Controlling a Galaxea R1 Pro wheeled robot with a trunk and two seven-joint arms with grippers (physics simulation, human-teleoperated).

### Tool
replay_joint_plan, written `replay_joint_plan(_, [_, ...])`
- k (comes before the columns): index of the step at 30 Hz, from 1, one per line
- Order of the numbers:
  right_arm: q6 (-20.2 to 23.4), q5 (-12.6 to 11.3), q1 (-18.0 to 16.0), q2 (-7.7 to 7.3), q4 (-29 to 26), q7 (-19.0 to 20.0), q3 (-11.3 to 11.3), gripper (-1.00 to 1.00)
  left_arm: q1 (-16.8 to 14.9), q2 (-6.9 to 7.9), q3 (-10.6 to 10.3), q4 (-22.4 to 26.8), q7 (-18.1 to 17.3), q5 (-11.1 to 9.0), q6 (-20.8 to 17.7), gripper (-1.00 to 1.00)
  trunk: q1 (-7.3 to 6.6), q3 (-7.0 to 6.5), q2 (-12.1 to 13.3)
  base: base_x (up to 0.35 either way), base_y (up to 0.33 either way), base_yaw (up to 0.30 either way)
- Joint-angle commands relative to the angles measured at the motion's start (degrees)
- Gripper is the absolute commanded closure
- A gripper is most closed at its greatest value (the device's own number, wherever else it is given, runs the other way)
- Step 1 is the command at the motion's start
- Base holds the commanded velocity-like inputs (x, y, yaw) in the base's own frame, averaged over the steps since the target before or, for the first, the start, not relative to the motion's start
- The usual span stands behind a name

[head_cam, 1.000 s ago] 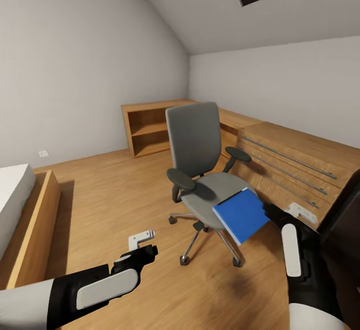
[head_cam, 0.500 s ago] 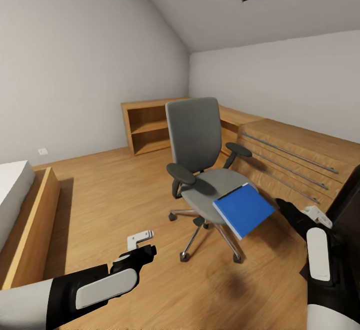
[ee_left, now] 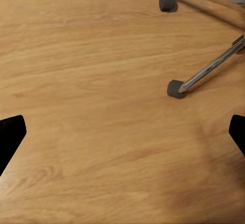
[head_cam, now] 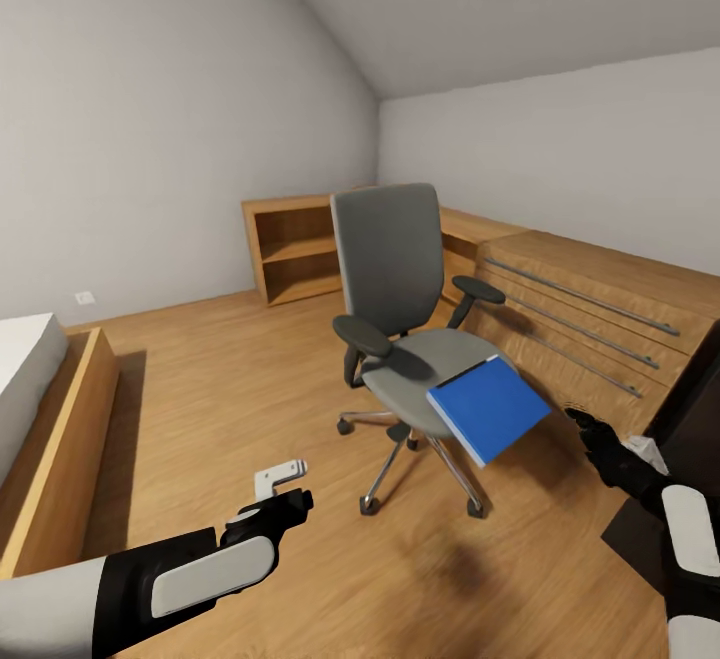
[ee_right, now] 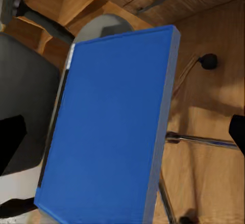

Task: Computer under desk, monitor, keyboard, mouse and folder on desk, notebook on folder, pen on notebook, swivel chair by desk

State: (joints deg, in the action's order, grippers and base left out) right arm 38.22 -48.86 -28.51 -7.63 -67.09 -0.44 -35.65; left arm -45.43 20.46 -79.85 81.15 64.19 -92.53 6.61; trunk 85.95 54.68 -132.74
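The grey swivel chair (head_cam: 395, 284) stands mid-room on the wood floor, its chrome spokes (ee_left: 204, 73) on show in the left wrist view. The blue folder (head_cam: 488, 409) lies tilted on the front right of the seat, overhanging its edge. In the right wrist view the folder (ee_right: 107, 132) lies flat ahead of the fingers, with one black fingertip (ee_right: 10, 145) at each side of it, far apart. My right gripper (head_cam: 598, 436) hangs open to the right of the folder, apart from it. My left gripper (head_cam: 283, 476) is open over bare floor, left of the chair base.
Light wood cabinets with long metal handles (head_cam: 600, 309) run along the right wall. An open shelf unit (head_cam: 295, 254) stands behind the chair. The low bed frame (head_cam: 60, 439) is at the left. A dark panel (head_cam: 700, 389) cuts in at the right edge.
My right arm has drawn back to the right and down, away from the folder, which stays on the seat. The head view has shifted a little. The left arm is unchanged.
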Motion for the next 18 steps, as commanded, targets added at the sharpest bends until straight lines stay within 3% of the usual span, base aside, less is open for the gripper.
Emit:
replay_joint_plan(1, [0.5,-3.4,-0.1,-1.2,1.7,0.5,-0.2,-1.0,-0.1,-0.01,-0.2,0.1,0.0,-0.4,0.6,-1.0,0.21,0.24,-0.4,0.0,0.0,0.0])
replay_joint_plan(2, [0.8,-6.6,-0.1,-2.32,3.0,0.8,-0.2,-1.0,-0.1,-0.03,-0.2,0.1,0.0,-0.4,0.6,-1.0,0.43,0.42,-0.8,0.0,0.0,0.0])
replay_joint_plan(4, [1.3,-9.8,-0.1,-3.41,4.0,1.0,-0.2,-1.0,-0.2,-0.05,-0.2,0.1,0.0,-0.4,0.6,-1.0,0.87,0.78,-1.6,0.0,0.0,0.0])
replay_joint_plan(6, [3.4,-15.9,0.0,-5.79,8.4,1.4,0.0,-1.0,-0.2,-0.12,-0.3,0.1,-0.1,-0.4,0.6,-1.0,1.31,1.14,-2.4,0.0,0.0,0.0])
replay_joint_plan(8, [4.5,-17.9,0.0,-6.82,12.1,1.6,0.2,-1.0,-0.2,-0.18,-0.3,0.1,-0.1,-0.5,0.6,-1.0,1.75,1.5,-3.3,0.0,0.0,0.0])
replay_joint_plan(11, [5.6,-19.8,-0.1,-7.76,16.8,1.8,0.5,-1.0,-0.1,-0.24,-0.3,0.1,-0.1,-0.4,0.6,-1.0,2.41,2.03,-4.5,0.0,0.0,0.0])
replay_joint_plan(16, [5.9,-20.0,-0.1,-7.84,17.6,2.9,1.1,-1.0,-0.1,-0.24,-0.4,0.1,-0.1,-0.4,0.6,-1.0,3.51,2.93,-6.5,0.0,0.0,0.0])
replay_joint_plan(18, [6.2,-20.1,-0.1,-7.72,17.9,4.2,3.1,-1.0,-0.1,-0.25,-0.4,0.1,-0.1,-0.4,0.6,-1.0,3.95,3.29,-7.3,0.0,0.0,0.0])
